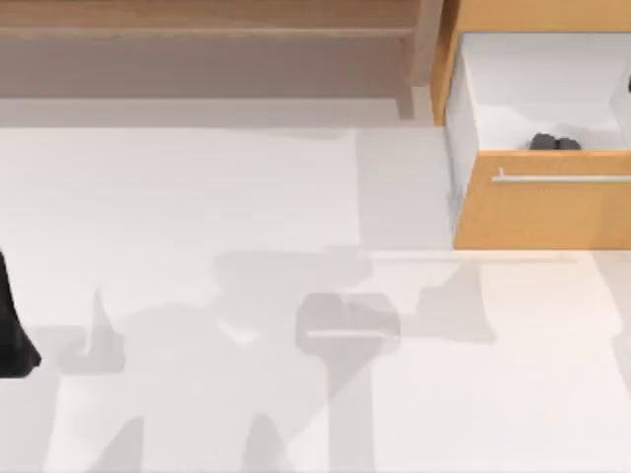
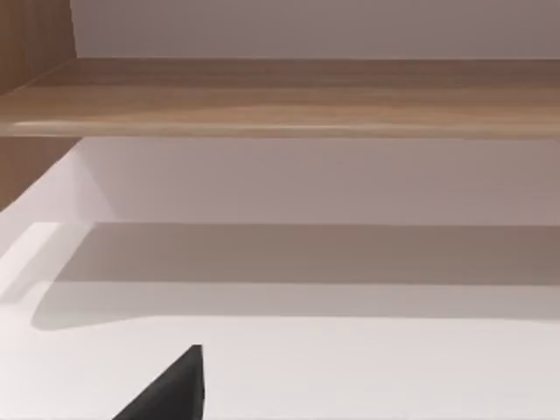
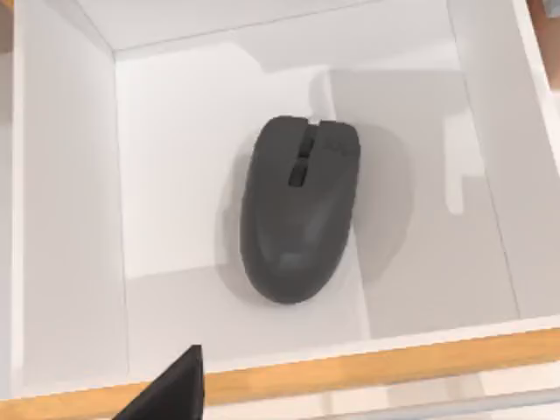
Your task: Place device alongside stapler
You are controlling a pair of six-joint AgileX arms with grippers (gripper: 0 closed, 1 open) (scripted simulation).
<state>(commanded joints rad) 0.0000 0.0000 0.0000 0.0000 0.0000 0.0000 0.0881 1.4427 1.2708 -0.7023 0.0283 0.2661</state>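
The device (image 3: 299, 206) is a dark grey computer mouse lying flat on the white floor of an open drawer (image 3: 66, 219). From above, the device (image 1: 554, 143) appears as a small dark shape just behind the drawer's wooden front (image 1: 552, 212), at the table's far right. My right gripper (image 3: 171, 389) hovers above the drawer, near its front edge and apart from the device. My left arm (image 1: 12, 330) is parked at the table's left edge. The stapler is out of view.
A wooden shelf (image 1: 207, 44) runs along the back of the table and also faces the left wrist as a wooden shelf (image 2: 289, 96). The drawer front carries a metal handle (image 1: 562, 178). White tabletop (image 1: 246, 197) spreads in front.
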